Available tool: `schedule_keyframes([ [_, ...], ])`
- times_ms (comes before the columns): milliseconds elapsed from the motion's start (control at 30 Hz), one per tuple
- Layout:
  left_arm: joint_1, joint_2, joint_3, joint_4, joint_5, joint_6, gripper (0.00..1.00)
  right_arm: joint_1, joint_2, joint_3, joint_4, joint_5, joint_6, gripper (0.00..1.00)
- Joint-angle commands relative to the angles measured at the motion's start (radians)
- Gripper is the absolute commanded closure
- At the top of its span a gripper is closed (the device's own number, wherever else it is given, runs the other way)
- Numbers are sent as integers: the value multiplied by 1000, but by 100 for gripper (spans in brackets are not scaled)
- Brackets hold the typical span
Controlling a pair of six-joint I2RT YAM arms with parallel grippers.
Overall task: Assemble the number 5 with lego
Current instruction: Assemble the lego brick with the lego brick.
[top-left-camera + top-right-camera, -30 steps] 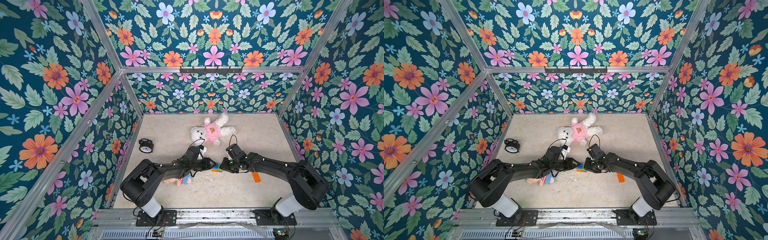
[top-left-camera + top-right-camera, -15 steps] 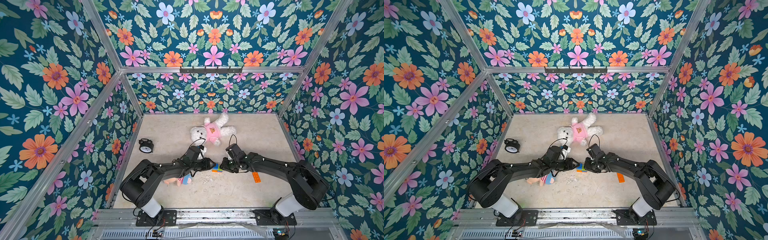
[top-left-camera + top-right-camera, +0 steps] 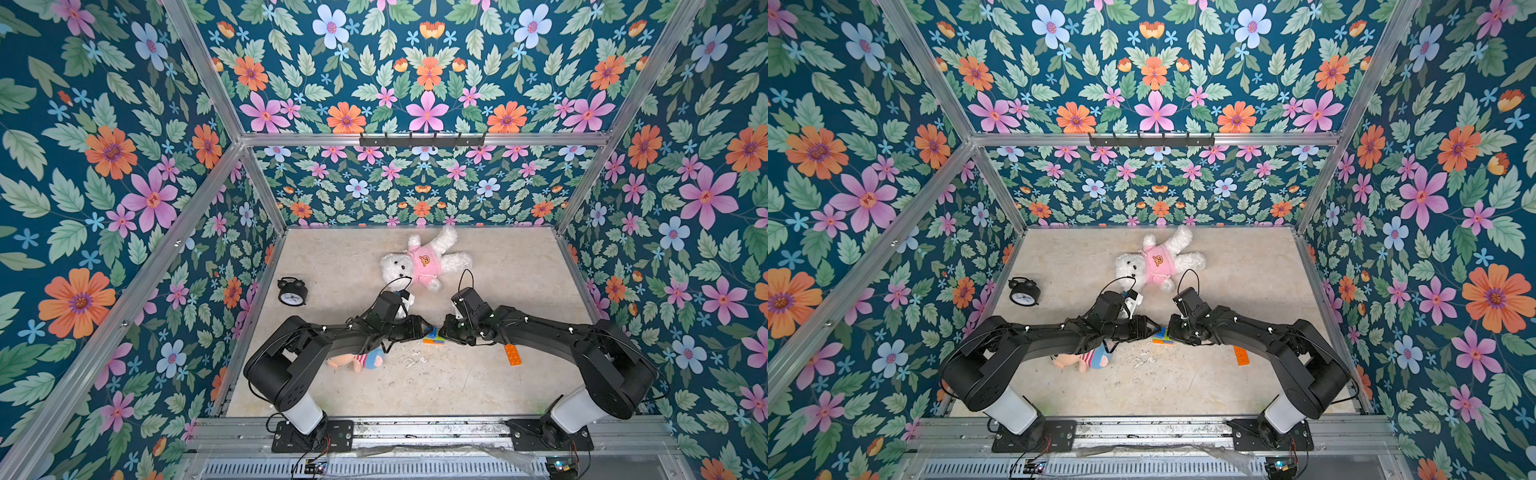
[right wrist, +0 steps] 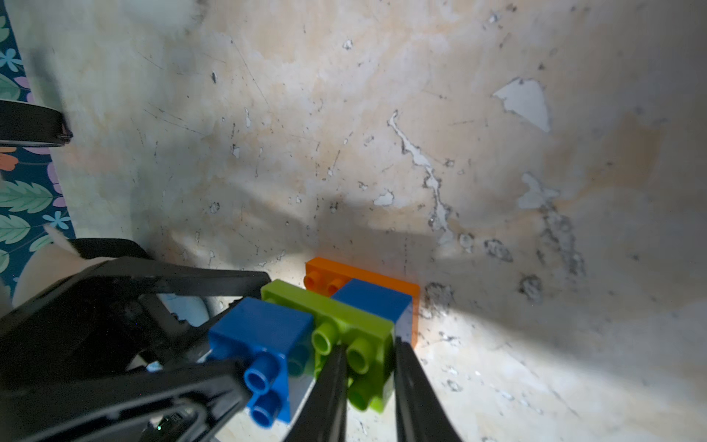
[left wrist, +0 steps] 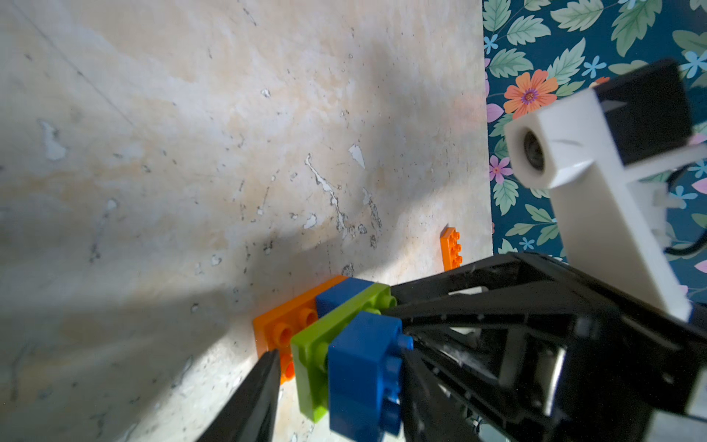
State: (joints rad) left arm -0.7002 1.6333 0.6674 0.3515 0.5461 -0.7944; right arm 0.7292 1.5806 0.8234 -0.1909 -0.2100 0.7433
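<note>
A small lego stack (image 3: 432, 335) sits mid-table on its side, visible in both top views: an orange brick (image 5: 285, 325), a blue one, a lime green brick (image 4: 340, 317), and another blue brick (image 5: 363, 375). My left gripper (image 5: 340, 356) reaches in from the left. One of its fingers (image 5: 256, 394) is against the orange side and the other is by the blue studs, so it is shut on the stack. My right gripper (image 4: 369, 352) comes in from the right, shut on the green brick's end. A loose orange brick (image 3: 513, 354) lies beside the right arm.
A white teddy in a pink shirt (image 3: 424, 262) lies behind the grippers. A black alarm clock (image 3: 292, 292) stands at the back left. A small striped doll (image 3: 361, 360) lies partly under the left arm. Floral walls (image 3: 232, 266) enclose the table.
The right gripper's fingers have closed tighter on the green brick. Both arms stay almost where they were, meeting at the stack.
</note>
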Motion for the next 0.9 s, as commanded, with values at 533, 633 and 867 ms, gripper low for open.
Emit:
schedule_keyframes([
  [533, -1, -51, -27, -46, -113, -4, 55, 1, -10, -23, -130, 70, 8, 76],
  [633, -1, -22, -14, -24, -87, -12, 51, 1, -13, -22, -127, 68, 7, 76],
  [867, -1, 14, 5, -22, -78, -10, 55, 1, -11, -29, -119, 60, 7, 76],
])
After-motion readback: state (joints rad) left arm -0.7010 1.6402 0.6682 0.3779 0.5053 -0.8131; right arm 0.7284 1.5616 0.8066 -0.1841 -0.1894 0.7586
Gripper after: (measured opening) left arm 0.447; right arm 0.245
